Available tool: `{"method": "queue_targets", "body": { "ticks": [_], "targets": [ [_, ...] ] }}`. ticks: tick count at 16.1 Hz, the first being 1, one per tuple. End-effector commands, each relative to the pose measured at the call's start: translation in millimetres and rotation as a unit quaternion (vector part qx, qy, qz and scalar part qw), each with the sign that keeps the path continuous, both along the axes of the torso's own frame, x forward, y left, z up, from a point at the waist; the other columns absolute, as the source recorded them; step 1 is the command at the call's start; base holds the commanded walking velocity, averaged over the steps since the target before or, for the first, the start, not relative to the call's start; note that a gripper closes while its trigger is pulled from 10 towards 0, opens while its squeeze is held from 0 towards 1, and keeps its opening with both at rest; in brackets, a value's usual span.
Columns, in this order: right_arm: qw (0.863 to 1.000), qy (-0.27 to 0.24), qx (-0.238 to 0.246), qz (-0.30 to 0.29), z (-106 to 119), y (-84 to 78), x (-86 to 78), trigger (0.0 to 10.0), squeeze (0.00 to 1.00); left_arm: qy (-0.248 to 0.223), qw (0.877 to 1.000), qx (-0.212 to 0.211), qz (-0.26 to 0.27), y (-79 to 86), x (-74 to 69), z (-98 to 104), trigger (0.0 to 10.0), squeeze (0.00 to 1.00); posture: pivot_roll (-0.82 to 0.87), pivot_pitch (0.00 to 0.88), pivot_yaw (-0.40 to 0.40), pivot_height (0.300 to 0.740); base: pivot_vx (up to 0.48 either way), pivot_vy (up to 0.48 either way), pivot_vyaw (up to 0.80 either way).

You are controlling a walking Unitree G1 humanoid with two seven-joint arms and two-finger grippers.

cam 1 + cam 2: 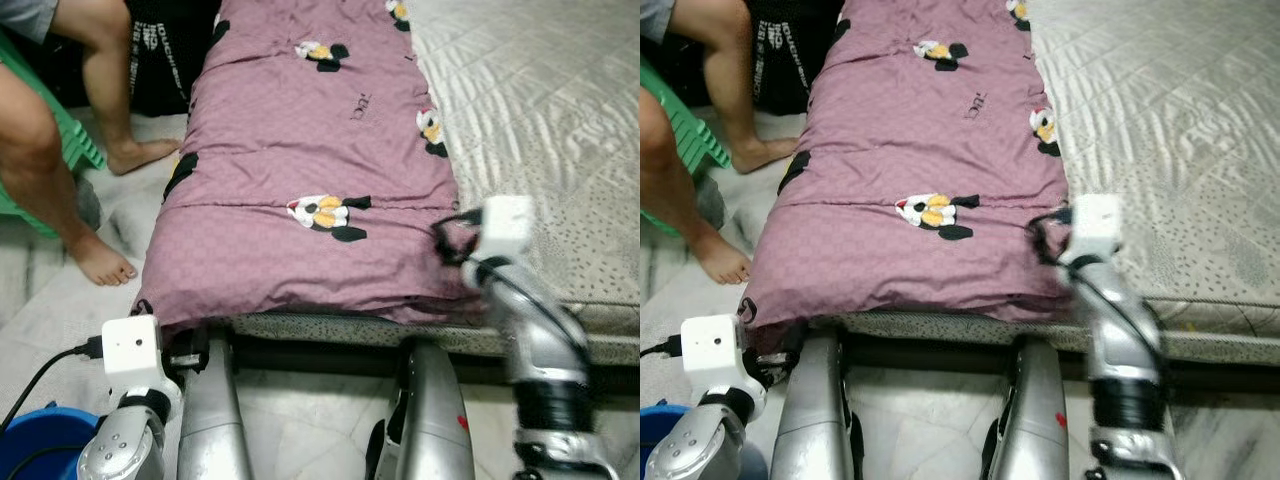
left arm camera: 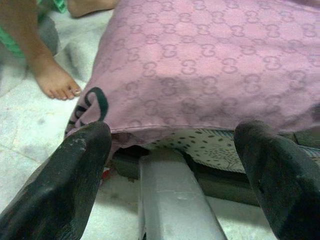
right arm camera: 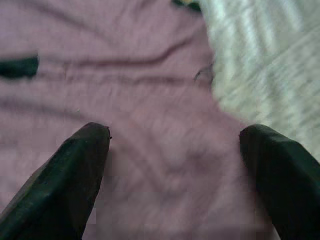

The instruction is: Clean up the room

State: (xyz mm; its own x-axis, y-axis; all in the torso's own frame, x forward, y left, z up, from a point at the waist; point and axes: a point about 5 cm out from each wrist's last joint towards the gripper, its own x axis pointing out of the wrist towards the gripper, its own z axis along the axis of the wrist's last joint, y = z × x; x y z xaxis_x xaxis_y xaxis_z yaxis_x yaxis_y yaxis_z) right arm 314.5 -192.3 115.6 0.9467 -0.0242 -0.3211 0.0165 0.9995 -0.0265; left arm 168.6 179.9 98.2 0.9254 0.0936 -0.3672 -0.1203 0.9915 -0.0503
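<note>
At the mattress's near edge: you have both arms up to the folded purple blanket [image 1: 310,180], which lies lengthwise along the mattress's left side.
Left gripper [image 2: 170,150]: low at the blanket's near left corner, jaws spread wide, gripping nothing.
Right gripper [image 3: 175,145]: over the blanket's near right corner beside the bare mattress [image 1: 560,130], jaws equally wide and empty.
Blanket feel: soft, limp, several layers thick; likely light but bulky, and it will sag and slide.
Where to grip: pinch all layers at the two near corners.
Far left: a seated person's legs [image 1: 90,130].
</note>
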Motion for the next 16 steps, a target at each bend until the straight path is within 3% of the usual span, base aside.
{"method": "queue_targets", "body": {
  "ticks": [1, 3, 5, 7, 12, 16],
  "targets": [
    [1.0, 0.007, -0.008, -0.008, -4.5, 1.2, 3.3, 10.0, 0.0, 0.009, 1.0, 0.0, 0.0, 0.4, -1.4, -2.6, 10.0, 0.0, 0.05, 0.119, -0.058, 0.506, 0.0, 0.0, 0.0],
    [0.999, 0.032, -0.016, -0.009, -21.0, 12.6, 7.2, 9.4, 0.0, 0.008, 1.0, 0.0, -0.008, -1.4, 2.0, -2.2, 10.0, 0.0, 0.06, 0.125, -0.052, 0.506, 0.0, 0.0, 0.0],
    [0.999, 0.045, -0.013, -0.004, -27.6, 15.0, 3.8, 0.0, 0.0, 0.008, 1.0, 0.0, -0.009, -0.7, 1.7, -1.9, 10.0, 0.0, 0.07, 0.127, -0.053, 0.506, 0.0, 0.0, 0.0],
    [0.997, 0.075, -0.015, -0.006, -37.7, 11.0, -4.3, 0.0, 0.0, 0.012, 1.0, 0.001, -0.009, 0.6, 0.3, -2.9, 10.0, 0.0, 0.07, 0.128, -0.055, 0.506, 0.0, 0.0, 0.0],
    [0.981, 0.191, -0.034, -0.026, -67.3, -28.7, -50.6, 0.0, 0.0, 0.016, 1.0, -0.001, -0.015, -1.3, 0.3, -4.2, 10.0, 0.0, 0.06, 0.129, -0.056, 0.506, 0.0, 0.0, 0.0],
    [0.966, 0.251, -0.005, -0.058, -78.0, -42.8, -80.3, 0.0, 0.0, 0.015, 1.0, 0.0, -0.021, -1.8, 3.9, -5.0, 10.0, 0.0, 0.04, 0.12, -0.049, 0.506, 0.0, 0.0, 0.0]
  ]
}}
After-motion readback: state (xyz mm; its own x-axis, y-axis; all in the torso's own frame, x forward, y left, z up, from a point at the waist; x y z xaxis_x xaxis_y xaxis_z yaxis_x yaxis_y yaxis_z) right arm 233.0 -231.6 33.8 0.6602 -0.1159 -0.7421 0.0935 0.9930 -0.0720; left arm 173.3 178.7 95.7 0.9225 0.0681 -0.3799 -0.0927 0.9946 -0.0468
